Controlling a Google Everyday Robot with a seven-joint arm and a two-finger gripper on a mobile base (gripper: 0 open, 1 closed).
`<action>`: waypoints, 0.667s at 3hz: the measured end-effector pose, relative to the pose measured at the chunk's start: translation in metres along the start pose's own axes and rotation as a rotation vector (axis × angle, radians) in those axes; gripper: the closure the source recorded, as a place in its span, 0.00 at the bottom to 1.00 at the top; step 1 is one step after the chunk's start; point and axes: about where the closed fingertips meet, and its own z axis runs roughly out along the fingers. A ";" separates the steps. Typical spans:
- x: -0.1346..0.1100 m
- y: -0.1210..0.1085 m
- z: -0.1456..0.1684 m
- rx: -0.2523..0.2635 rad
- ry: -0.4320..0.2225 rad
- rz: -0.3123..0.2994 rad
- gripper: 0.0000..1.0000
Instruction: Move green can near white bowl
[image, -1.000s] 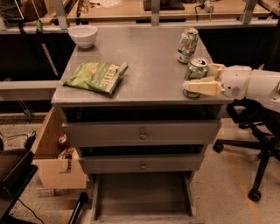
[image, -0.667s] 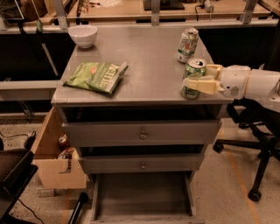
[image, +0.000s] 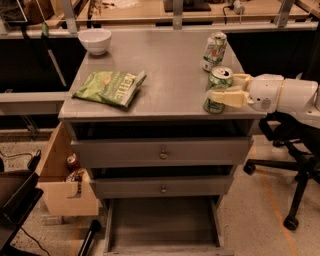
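The green can (image: 218, 80), dark green with a silver top, stands at the front right corner of the grey table (image: 170, 65). My gripper (image: 224, 88) reaches in from the right and is shut on the can: one cream finger (image: 226, 98) lies across its front and the other sits behind it. The white bowl (image: 95, 40) stands at the far left corner of the table, far from the can.
A paler can (image: 214, 51) stands just behind the green can. A flat green chip bag (image: 110, 87) lies at the front left. Drawers (image: 162, 152) sit below the tabletop and the lowest is pulled out. An office chair (image: 295, 170) stands to the right.
My gripper and the green can have shifted slightly left and toward the front edge. Bowl, chip bag and paler can have not moved.
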 end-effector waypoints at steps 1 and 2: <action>-0.033 -0.008 0.027 -0.045 -0.024 -0.035 1.00; -0.077 -0.031 0.072 -0.085 -0.022 -0.041 1.00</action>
